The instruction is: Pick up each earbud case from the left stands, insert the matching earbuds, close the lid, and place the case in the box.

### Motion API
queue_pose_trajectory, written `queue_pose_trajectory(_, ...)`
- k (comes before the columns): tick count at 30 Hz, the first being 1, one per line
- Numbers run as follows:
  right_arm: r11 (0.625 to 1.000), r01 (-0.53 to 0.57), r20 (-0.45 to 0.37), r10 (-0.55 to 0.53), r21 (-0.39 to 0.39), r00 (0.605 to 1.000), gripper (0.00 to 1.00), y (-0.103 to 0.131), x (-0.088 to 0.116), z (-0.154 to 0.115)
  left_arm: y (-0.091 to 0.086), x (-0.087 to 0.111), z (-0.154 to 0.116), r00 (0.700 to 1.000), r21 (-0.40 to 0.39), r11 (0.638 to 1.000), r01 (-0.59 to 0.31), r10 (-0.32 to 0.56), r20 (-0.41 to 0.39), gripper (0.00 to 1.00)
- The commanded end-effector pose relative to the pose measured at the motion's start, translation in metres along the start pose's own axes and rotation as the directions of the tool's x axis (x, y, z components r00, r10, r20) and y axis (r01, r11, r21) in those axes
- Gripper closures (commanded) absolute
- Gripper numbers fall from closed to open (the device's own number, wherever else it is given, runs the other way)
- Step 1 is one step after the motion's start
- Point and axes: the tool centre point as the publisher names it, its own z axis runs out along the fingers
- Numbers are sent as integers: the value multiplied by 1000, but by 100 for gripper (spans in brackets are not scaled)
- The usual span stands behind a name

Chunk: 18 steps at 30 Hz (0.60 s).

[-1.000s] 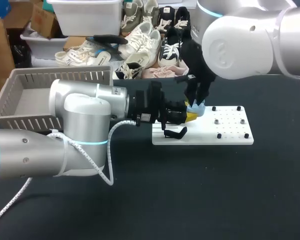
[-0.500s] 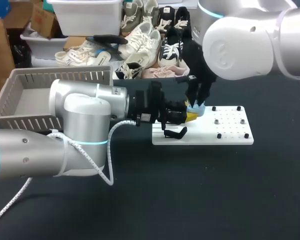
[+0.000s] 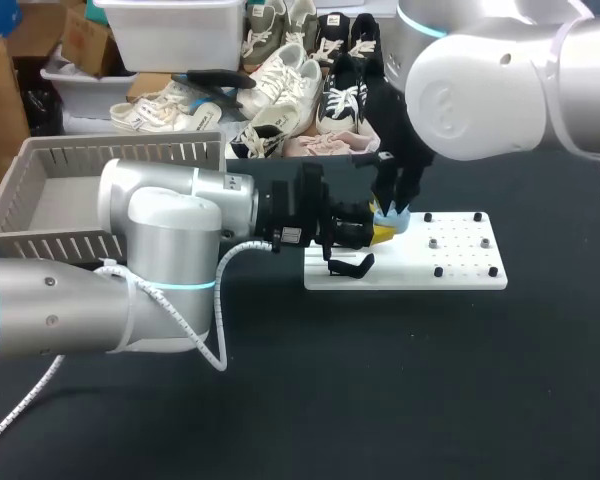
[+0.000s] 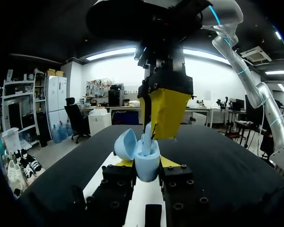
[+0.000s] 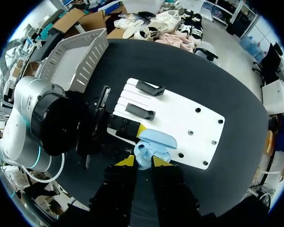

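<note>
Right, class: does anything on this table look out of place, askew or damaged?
Nothing stands out. The blue earbud case has its lid open, but that fits the step: the left jaws hold it above the white board while the right jaws hold an earbud at its opening.

Left claw (image 3: 379,233) and right claw (image 3: 392,200) meet at the pale blue earbud case (image 3: 396,219) over the white board (image 3: 455,277).
</note>
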Motion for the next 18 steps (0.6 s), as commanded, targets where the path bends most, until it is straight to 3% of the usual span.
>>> queue_pose_trajectory(1,1000,-1,-1,1,2,1000,100,0,0,1,0,0,0,1000,-1,1000,-1,1,4,100)
queue_pose_trajectory(18,1000,4,11,-4,3,1000,100,1,0,-4,0,0,0,1000,-1,1000,-1,1,4,100)
